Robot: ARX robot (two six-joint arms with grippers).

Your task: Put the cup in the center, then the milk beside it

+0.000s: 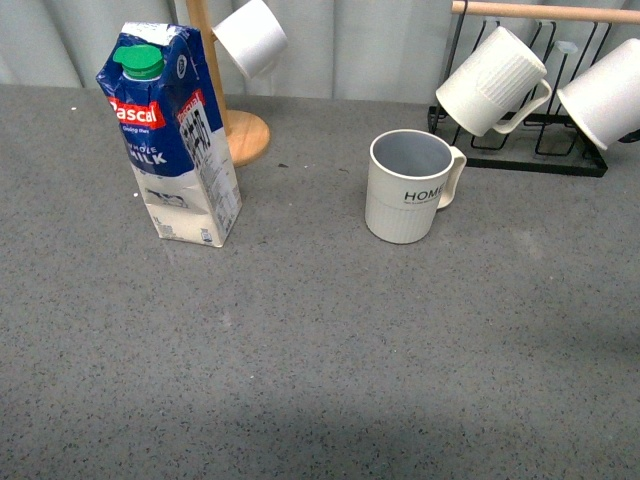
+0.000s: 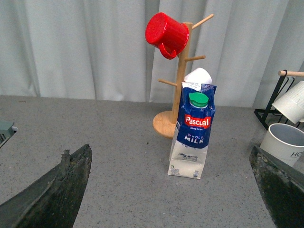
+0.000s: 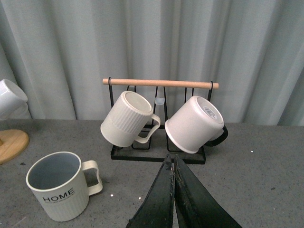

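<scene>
Carefully: a top-heavy carton and look-alike mugs

Your off-white ribbed cup with black HOME lettering point(image 1: 408, 190) stands upright on the grey speckled worktop point(image 1: 300, 360). It is right of the middle and towards the back, with its handle turned to the black wire rack with a wooden bar point(image 1: 540, 150). The blue-and-white milk carton with a green screw cap point(image 1: 172, 140) stands well apart on the left, just in front of the wooden mug tree point(image 1: 245, 135). Your left gripper point(image 2: 169, 149) is spread wide and empty, facing the carton. Your right gripper point(image 3: 174, 164) has its fingers pressed together on nothing, so you must open it before it can take the cup.

The carton is tall on a small foot. A touch high on its side, or one finger arriving first, would likely tip it towards the mug tree. An unlettered ribbed white mug point(image 1: 493, 80) and a second white mug point(image 1: 605, 95) hang on the rack near the cup. Going by shape alone you may take the wrong one, or clip the rack as you reach in. A grip that catches the handle may twist the cup.

Neither arm shows in the front view, so you cannot judge how far each gripper is from its target. The red mug point(image 2: 166, 32) on the tree shows only in the left wrist view, because the front view cuts off the tree's top. The carton half hides the small smooth white cup point(image 1: 250, 35) in the left wrist view. You cannot tell whether the carton is full or its cap is tight.
</scene>
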